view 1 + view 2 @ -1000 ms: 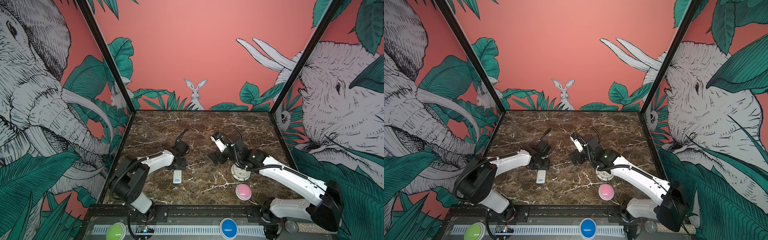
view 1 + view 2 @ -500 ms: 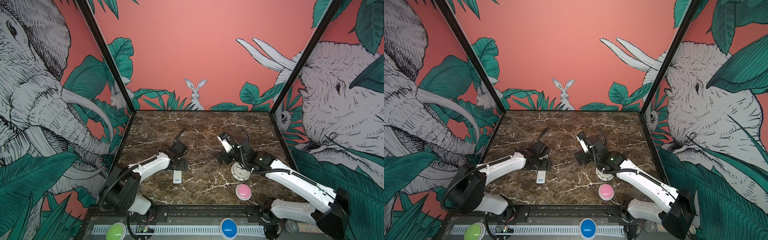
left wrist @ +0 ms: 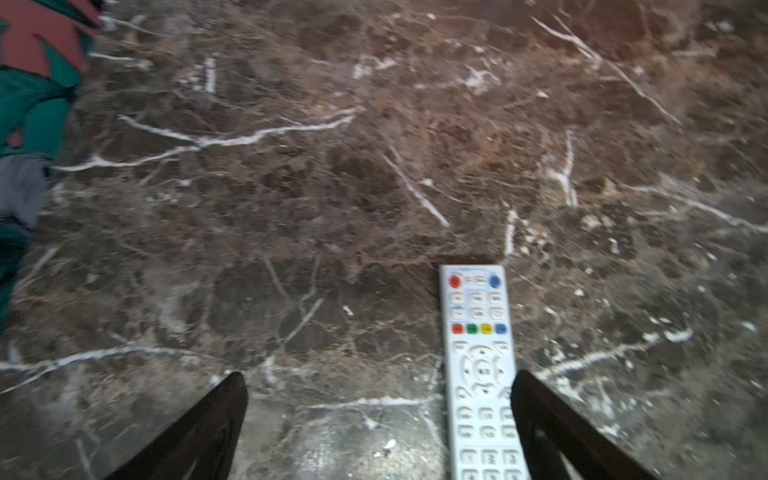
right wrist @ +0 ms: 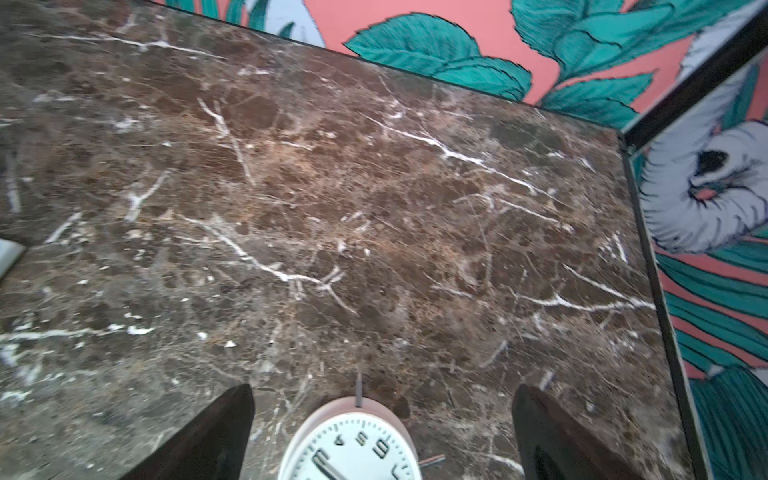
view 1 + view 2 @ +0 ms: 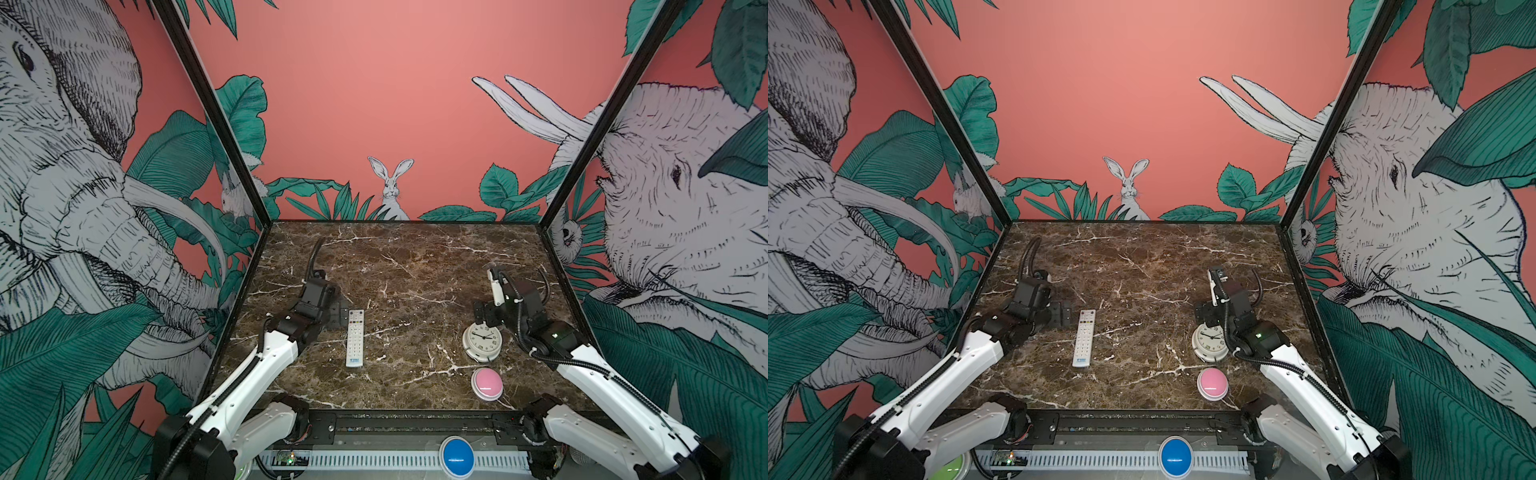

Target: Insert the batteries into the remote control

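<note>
The white remote control [image 5: 355,337] [image 5: 1084,337] lies flat, buttons up, on the marble table, its coloured buttons at the far end. My left gripper [image 5: 337,316] [image 5: 1061,316] hovers just left of that far end, open and holding nothing. In the left wrist view the remote control [image 3: 478,365] runs close along the inside of one dark finger [image 3: 540,415], and the left gripper [image 3: 378,382] has bare marble across the rest of its gap. My right gripper [image 5: 482,316] [image 5: 1203,316] [image 4: 382,395] is open above the far rim of a round clock. No batteries are in view.
The round white clock [image 5: 482,343] [image 5: 1212,341] [image 4: 353,444] lies face up at the right. A pink dome button [image 5: 486,383] [image 5: 1212,383] sits in front of it. A blue button [image 5: 457,455] is on the front rail. Black frame posts and walls bound the table.
The left gripper has opened and drawn back left off the remote, which stays on the table. The right arm has swung right, from the middle to over the clock.
</note>
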Tool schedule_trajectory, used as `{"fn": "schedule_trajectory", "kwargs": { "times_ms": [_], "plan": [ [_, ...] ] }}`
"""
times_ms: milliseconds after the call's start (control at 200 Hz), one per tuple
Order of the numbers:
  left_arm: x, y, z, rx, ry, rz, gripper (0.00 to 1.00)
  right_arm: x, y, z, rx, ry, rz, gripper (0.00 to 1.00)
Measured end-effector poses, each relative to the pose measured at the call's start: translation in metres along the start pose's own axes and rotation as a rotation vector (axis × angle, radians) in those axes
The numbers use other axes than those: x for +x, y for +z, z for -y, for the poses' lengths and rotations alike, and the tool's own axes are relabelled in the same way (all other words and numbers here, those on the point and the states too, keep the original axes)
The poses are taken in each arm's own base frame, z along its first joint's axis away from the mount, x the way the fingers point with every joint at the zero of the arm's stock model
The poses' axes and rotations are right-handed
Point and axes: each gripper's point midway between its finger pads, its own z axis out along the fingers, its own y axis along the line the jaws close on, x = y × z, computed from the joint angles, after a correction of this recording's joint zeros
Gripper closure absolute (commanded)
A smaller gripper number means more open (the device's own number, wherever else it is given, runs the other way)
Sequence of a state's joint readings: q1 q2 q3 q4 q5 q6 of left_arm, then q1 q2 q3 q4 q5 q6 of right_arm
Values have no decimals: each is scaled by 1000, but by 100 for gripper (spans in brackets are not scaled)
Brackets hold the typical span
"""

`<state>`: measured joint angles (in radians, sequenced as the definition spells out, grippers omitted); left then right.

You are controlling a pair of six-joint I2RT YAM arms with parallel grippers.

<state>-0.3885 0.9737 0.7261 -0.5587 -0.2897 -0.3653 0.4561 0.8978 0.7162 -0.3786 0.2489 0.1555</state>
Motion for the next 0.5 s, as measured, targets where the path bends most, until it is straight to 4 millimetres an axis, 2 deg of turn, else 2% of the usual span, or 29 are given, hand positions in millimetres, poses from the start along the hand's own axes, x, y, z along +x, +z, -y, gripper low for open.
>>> {"fn": "schedule_trajectory", "kwargs": {
  "times_ms": [120,255,500],
  "plan": [
    [-5,-1,-28,-99,-47,51,0,15,12,31,99,70,-1,1],
    [-11,3,-42,-183,-34,98,0,32,24,60,212,125,5,1],
    [-22,16,-58,-313,45,170,1,41,39,89,339,155,71,1]
  ]
}}
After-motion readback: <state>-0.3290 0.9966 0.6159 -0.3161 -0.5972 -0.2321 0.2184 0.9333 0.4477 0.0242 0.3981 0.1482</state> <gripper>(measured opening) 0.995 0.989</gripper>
